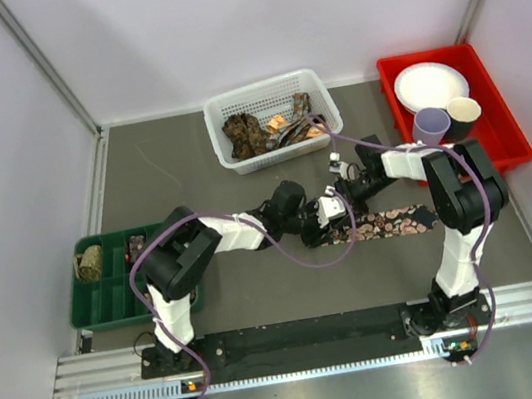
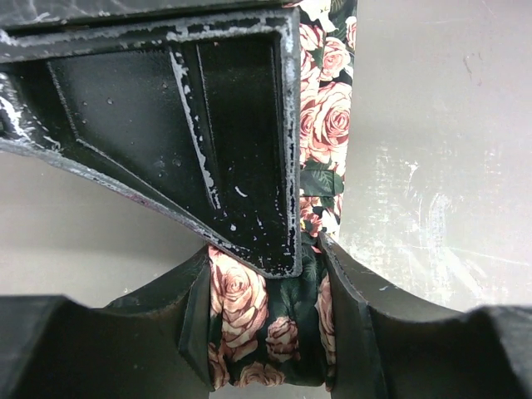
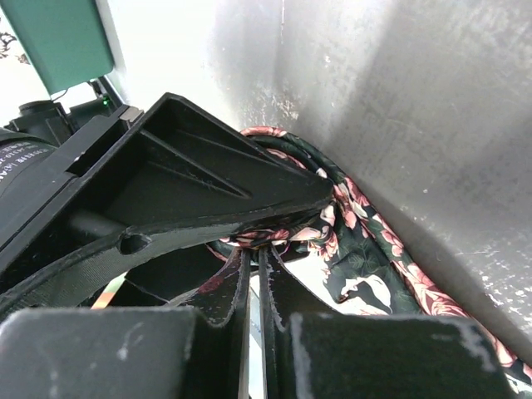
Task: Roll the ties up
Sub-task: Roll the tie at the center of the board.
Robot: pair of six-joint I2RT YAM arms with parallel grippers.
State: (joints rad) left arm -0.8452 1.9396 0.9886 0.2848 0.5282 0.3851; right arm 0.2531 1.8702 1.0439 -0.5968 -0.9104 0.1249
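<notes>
On the grey table (image 1: 261, 296), mid-roll, the rose tie (image 1: 396, 221) lay flat between the arms, my left gripper (image 2: 266, 332) opening around its started end, right gripper (image 3: 258, 253) pressed together on the fabric, so I figured another tight turn came next.

Overhead view: a fixed camera high above and behind the arm bases looks down on the whole table (image 1: 191, 171). It is wide and distant, and both arms look small. Left wrist view: a camera just behind the left gripper (image 2: 264, 283) looks along its fingers, extremely close to the rose-print tie (image 2: 324, 116) between and beyond them. Right wrist view: equally close behind the right gripper (image 3: 253, 258), facing past its tips. All three views share that tie where the grippers meet.
</notes>
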